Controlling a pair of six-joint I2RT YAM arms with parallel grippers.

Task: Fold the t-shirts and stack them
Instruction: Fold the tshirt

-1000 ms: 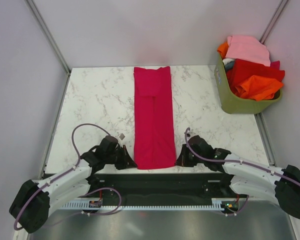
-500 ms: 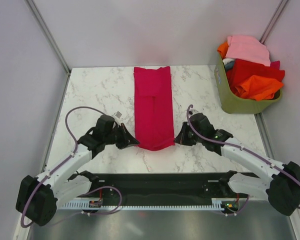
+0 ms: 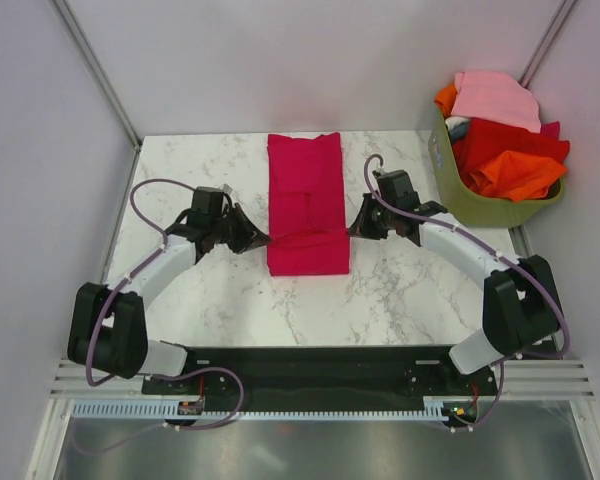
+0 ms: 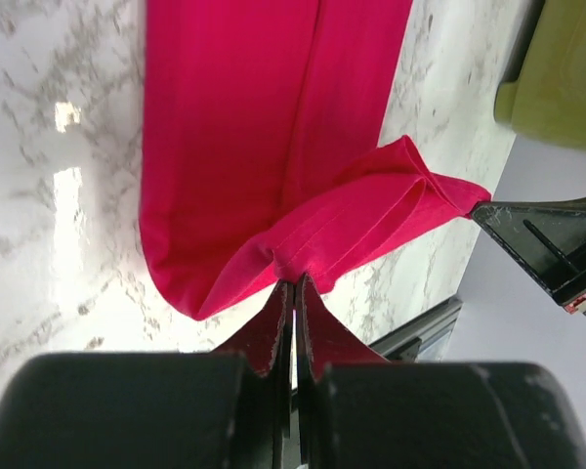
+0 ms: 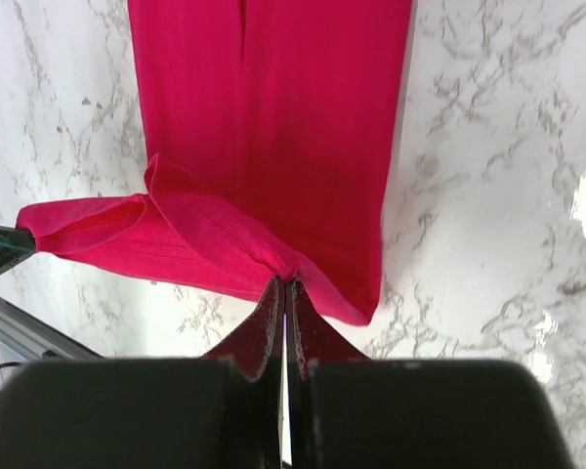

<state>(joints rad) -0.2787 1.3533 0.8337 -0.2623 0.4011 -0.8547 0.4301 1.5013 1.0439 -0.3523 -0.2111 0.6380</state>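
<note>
Cloth of the crimson t-shirt (image 3: 307,215) seems limp, light; left gripper (image 4: 293,284) and right gripper (image 5: 284,284) clamp its hem corners.

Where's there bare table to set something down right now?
Bare marble: the table strip nearer than the crimson t-shirt, and the far-left corner. Crowded: mid-table, where left gripper and right gripper pinch it, and by the green basket.

A white marble-veined bench (image 3: 200,300) sits between plain pale walls (image 3: 40,150); an olive-green basket (image 3: 460,205) stands at its far right corner.
</note>
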